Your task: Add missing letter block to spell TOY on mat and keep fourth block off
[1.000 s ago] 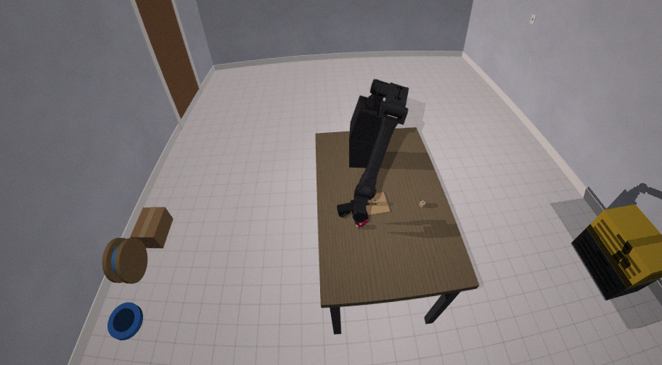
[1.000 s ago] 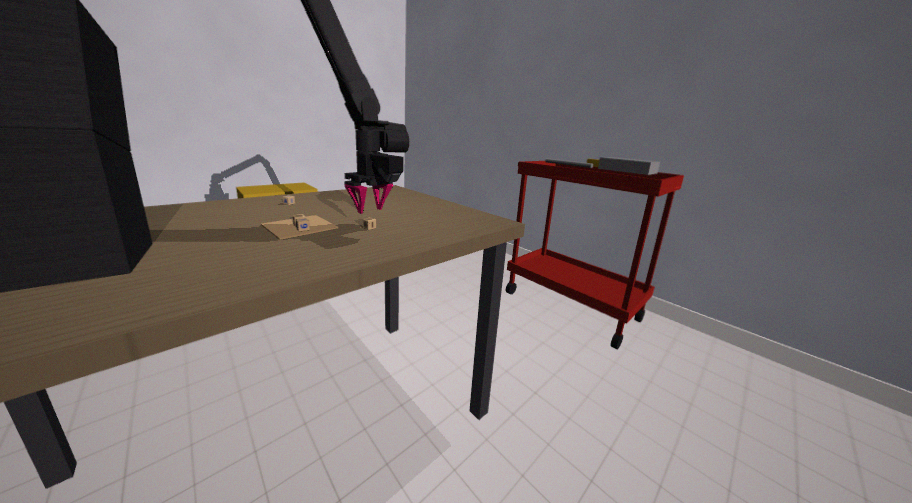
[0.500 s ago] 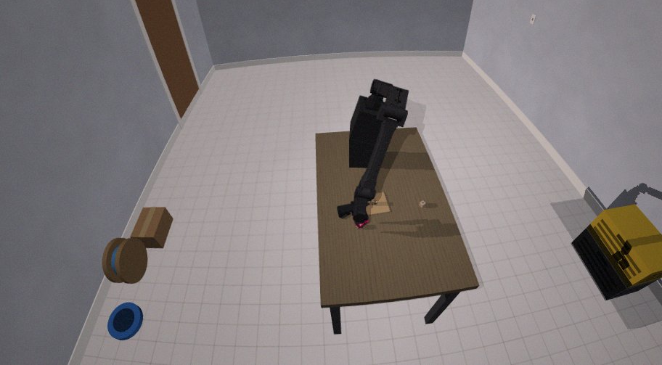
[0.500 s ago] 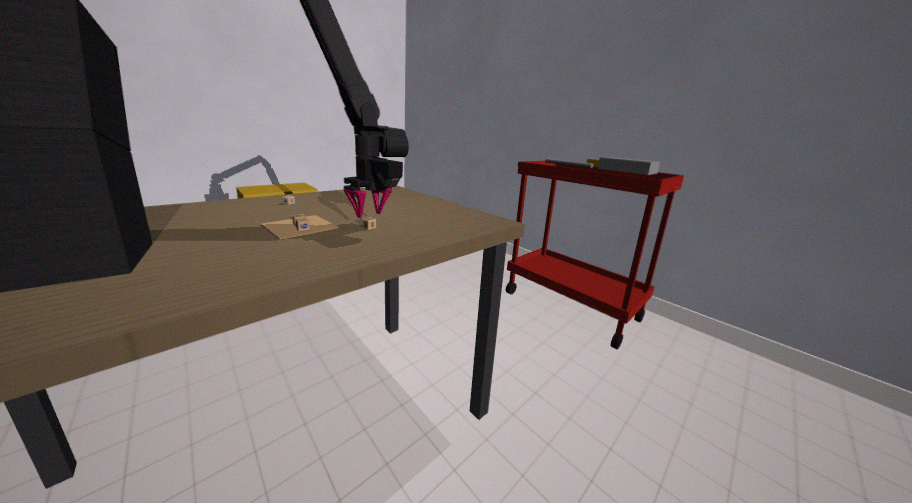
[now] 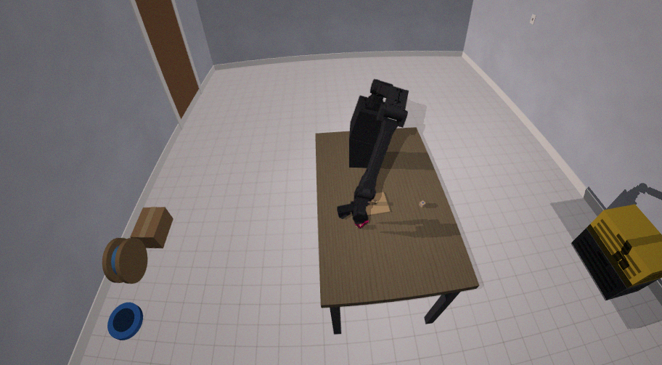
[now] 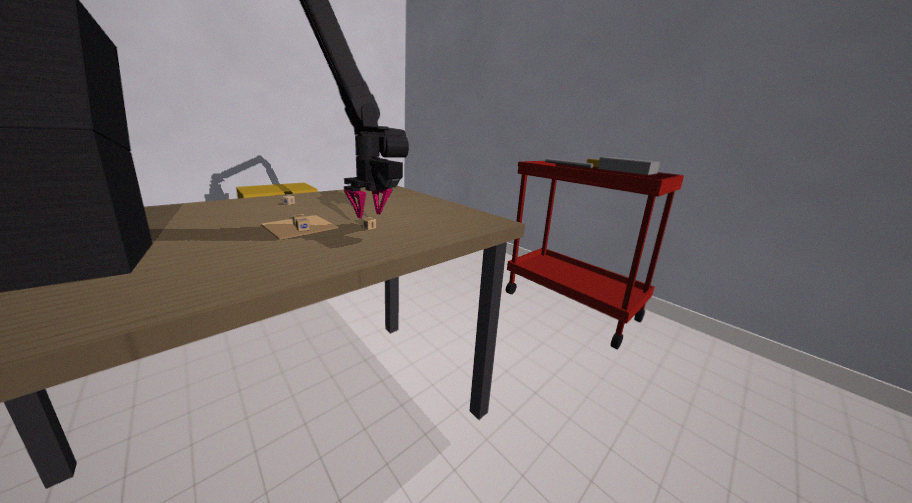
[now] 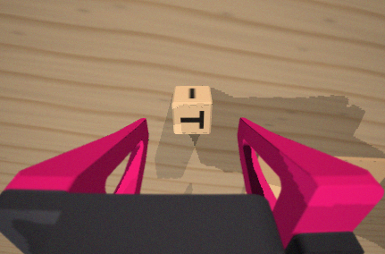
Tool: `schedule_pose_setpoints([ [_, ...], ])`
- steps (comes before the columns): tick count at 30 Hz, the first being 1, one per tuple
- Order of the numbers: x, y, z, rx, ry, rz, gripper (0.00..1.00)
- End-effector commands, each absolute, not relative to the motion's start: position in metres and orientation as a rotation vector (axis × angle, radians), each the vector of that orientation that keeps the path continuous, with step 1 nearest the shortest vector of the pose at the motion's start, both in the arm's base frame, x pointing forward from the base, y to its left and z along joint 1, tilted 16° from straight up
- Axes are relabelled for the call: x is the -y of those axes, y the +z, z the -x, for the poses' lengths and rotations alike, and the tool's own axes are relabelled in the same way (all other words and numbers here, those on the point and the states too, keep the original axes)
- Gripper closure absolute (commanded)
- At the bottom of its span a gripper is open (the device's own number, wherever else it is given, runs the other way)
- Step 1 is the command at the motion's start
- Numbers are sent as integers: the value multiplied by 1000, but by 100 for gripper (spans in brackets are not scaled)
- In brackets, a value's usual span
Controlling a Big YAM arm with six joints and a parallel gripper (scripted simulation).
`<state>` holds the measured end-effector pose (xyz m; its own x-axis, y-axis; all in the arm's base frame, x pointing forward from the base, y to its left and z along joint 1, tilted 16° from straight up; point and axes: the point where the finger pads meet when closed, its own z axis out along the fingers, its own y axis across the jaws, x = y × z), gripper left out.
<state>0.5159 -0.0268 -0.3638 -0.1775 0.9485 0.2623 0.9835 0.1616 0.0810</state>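
A light wooden block (image 7: 192, 110) lies on the bare table. The face towards my wrist camera bears a black T, turned on its side in that view. It also shows in the exterior view (image 6: 369, 222), just right of the tan mat (image 6: 295, 228). My gripper (image 7: 193, 126) hangs a little above this block, its pink fingers open and empty on either side of it. In the exterior view the gripper (image 6: 367, 211) is just above the table. Two blocks (image 6: 304, 222) sit close together on the mat; their letters are too small to read. A fourth block (image 6: 288, 199) lies on the table beyond the mat.
The robot's black base box (image 6: 60, 134) stands at the table's near end. The mat's corner (image 7: 373, 167) shows at the right of the wrist view. A red cart (image 6: 591, 235) stands on the floor off the table's right side.
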Motion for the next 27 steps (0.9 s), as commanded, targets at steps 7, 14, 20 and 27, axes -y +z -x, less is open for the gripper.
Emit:
schedule_pose_setpoints([
  [7, 26, -357, -531, 2290, -374, 1929, 40],
  [14, 26, -358, -531, 2290, -374, 1929, 40],
  [20, 22, -367, -531, 2293, -372, 1921, 40],
  [27, 20, -375, -531, 2294, -373, 1921, 40],
])
